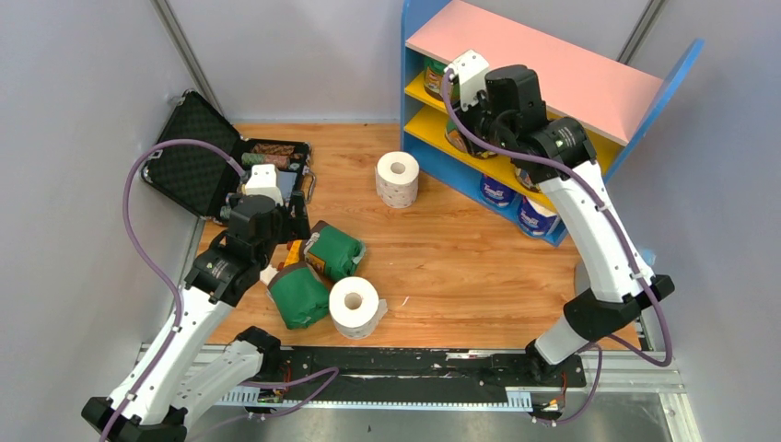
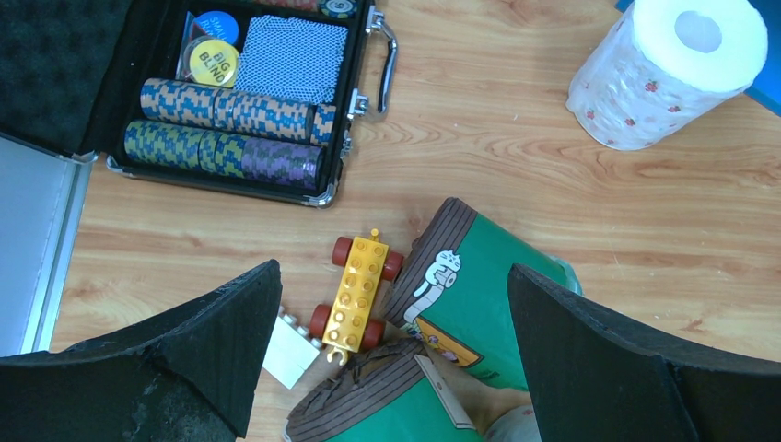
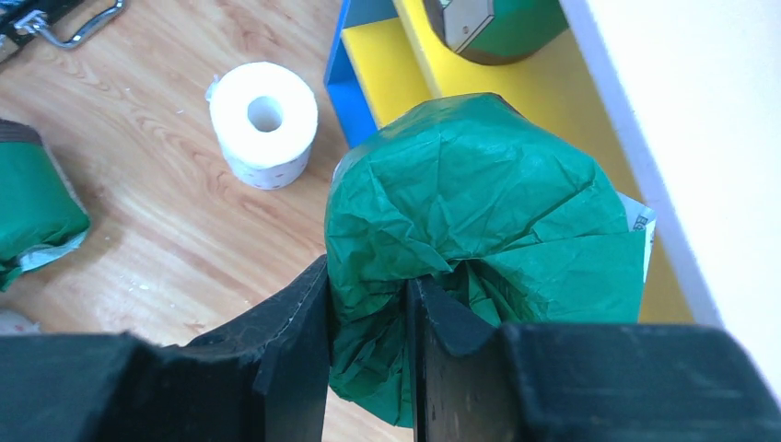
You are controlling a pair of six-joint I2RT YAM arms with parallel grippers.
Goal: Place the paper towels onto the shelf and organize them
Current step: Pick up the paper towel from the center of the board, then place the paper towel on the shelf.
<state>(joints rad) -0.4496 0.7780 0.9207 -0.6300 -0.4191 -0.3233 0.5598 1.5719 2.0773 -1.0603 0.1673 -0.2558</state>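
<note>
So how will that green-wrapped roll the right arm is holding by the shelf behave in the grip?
Probably soft and light: the green roll has crinkled wrap, and the right fingers pinch only its bunched end. Held that way it may dangle or slip. Being round, it could roll if laid sideways on the yellow board.

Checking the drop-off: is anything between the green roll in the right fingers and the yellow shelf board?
Nothing visible blocks it. The held green roll hangs right by the yellow board; another green roll stands farther back on the board above, off to the side.
</note>
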